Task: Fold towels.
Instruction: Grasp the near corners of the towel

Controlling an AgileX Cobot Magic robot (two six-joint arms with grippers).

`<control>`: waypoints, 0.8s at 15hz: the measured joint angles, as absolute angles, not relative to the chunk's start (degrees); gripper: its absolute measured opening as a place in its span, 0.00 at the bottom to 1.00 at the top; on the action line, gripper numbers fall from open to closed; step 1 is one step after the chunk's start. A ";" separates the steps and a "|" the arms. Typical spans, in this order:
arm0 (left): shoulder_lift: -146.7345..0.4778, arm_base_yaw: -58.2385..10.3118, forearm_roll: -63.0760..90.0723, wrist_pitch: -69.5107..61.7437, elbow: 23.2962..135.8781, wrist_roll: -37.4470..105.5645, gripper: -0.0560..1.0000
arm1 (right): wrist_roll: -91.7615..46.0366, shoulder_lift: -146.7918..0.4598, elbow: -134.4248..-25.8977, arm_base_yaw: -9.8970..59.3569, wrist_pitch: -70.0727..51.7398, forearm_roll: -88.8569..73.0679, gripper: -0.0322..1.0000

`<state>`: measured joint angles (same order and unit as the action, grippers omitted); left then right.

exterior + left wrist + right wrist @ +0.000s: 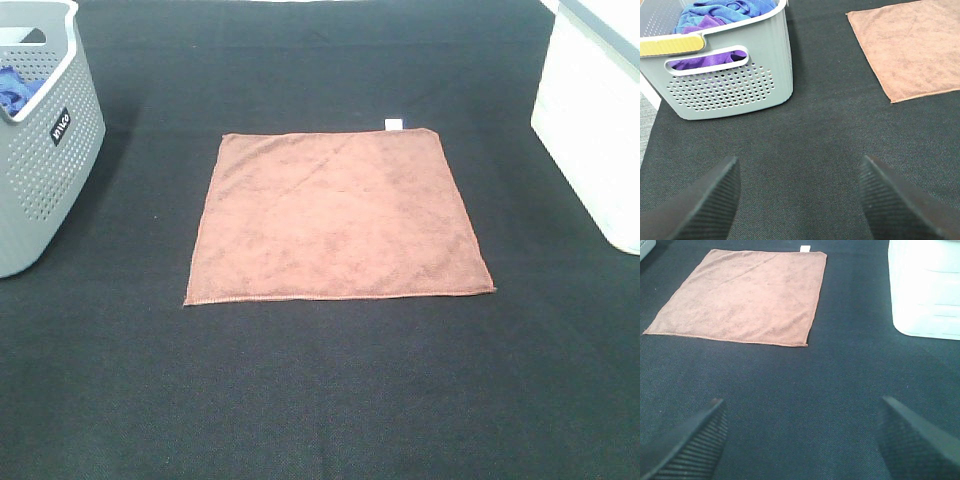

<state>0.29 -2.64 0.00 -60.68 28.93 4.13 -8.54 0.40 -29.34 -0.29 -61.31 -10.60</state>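
Lying flat and unfolded near the middle of the black table (320, 400), the towel (338, 215) shows whole in the high view, its hemmed near edge straight. Its small white tag (393, 124) sits at the far edge, close to the right corner. A grey basket (40, 150) stands well to the left with a blue cloth (14, 90) inside, and a white bin (590, 130) stands well to the right.

From the left wrist, the left jaws stand part open over bare table, holding nothing. The basket (740, 75) sits ahead of them, filled with blue and purple cloths (715, 12). One corner of the towel (910, 45) lies further off, apart from the basket.

From the right wrist, the right jaws are spread wide and empty above the table. The towel (745, 295) lies ahead, flat, with the tag (805, 248) at its far edge. The bin (925, 290) stands to one side of it, with bare table between them.
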 joint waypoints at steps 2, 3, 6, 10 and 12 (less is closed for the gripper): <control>0.29 -2.64 0.00 -60.68 28.93 4.13 0.67 | -8.54 0.40 -29.34 -0.29 -61.31 -10.60 0.77; 0.29 -2.64 0.00 -60.68 28.93 4.13 0.67 | -8.54 0.40 -29.34 -0.29 -61.31 -10.60 0.77; 0.29 -2.64 0.00 -60.68 28.93 4.13 0.67 | -8.54 0.40 -29.34 -0.29 -61.31 -10.60 0.77; 0.29 -2.64 0.00 -60.68 28.93 4.13 0.67 | -8.54 0.40 -29.34 -0.29 -61.31 -10.60 0.77; 0.29 -2.64 0.00 -60.68 28.93 4.13 0.67 | -8.54 0.40 -29.34 -0.29 -61.31 -10.60 0.77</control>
